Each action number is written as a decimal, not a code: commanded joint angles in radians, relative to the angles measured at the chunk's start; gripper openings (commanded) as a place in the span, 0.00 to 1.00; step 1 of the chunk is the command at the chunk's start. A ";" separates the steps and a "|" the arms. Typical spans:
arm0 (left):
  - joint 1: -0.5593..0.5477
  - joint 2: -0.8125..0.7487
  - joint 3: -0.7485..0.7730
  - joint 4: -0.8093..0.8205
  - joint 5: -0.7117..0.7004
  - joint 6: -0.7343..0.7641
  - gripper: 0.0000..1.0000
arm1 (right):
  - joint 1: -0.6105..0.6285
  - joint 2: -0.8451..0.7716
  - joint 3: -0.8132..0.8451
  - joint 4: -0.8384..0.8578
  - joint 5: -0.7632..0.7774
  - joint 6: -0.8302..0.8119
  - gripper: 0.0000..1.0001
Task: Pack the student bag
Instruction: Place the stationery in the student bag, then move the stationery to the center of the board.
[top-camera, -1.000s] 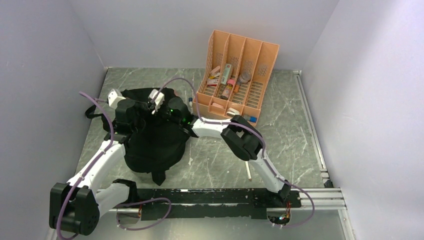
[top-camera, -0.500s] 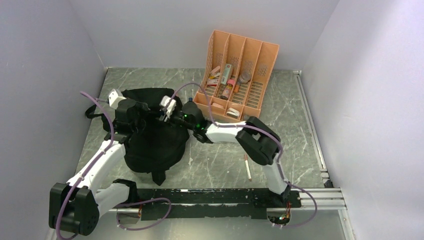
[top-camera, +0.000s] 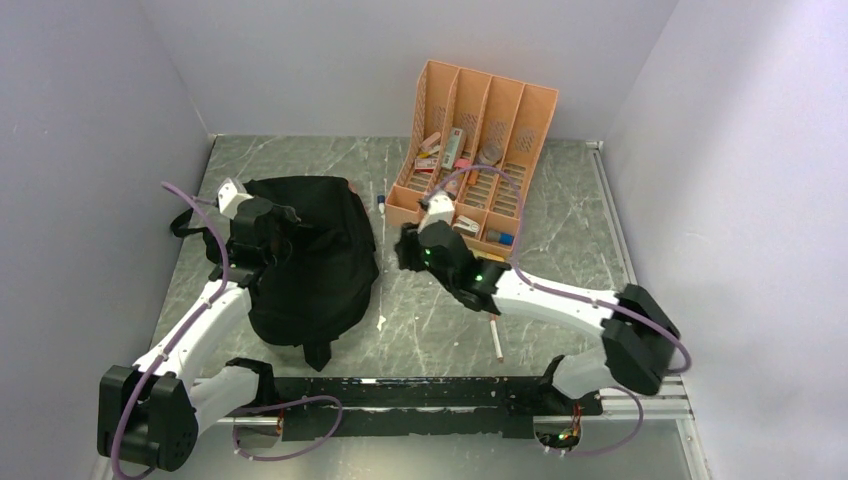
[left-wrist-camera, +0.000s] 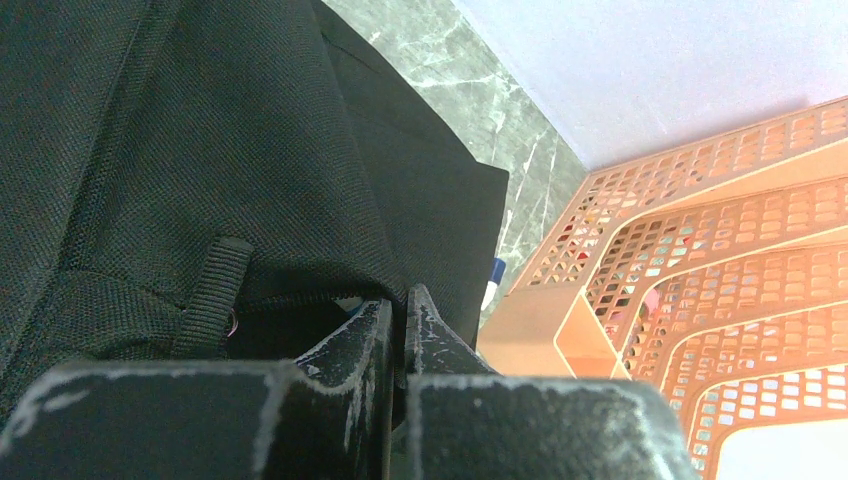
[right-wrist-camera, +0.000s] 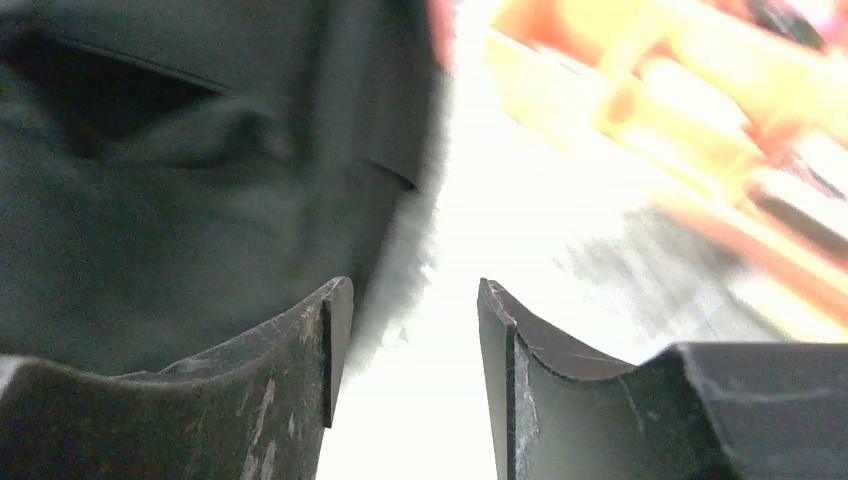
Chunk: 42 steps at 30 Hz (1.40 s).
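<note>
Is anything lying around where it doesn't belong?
Yes. A thin white stick, maybe a pen, lies loose on the table by the right arm, away from the orange organizer and the student bag. Another small pen-like thing lies between those two.

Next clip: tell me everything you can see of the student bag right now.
The student bag is a large black backpack of coarse woven fabric. It lies slumped on the grey marbled table, left of the orange desk organizer and apart from it. Straps trail from its near end and left side. A webbing loop with a small metal ring sits by a seam. The shut left gripper appears to pinch its fabric edge. The lining cannot be made out.
</note>
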<state>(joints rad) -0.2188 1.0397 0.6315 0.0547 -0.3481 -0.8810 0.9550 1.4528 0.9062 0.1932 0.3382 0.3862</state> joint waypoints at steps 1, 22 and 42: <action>-0.016 -0.008 0.044 0.036 0.004 0.008 0.05 | 0.003 -0.137 -0.089 -0.501 0.323 0.453 0.54; -0.014 0.009 0.050 0.023 0.009 0.001 0.05 | -0.104 -0.178 -0.263 -0.954 0.340 0.817 0.69; -0.010 0.012 0.050 0.018 0.011 -0.006 0.05 | -0.129 -0.155 -0.374 -0.730 0.122 0.714 0.35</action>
<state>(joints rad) -0.2192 1.0576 0.6415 0.0475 -0.3473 -0.8825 0.8310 1.2495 0.5529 -0.5938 0.4934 1.1187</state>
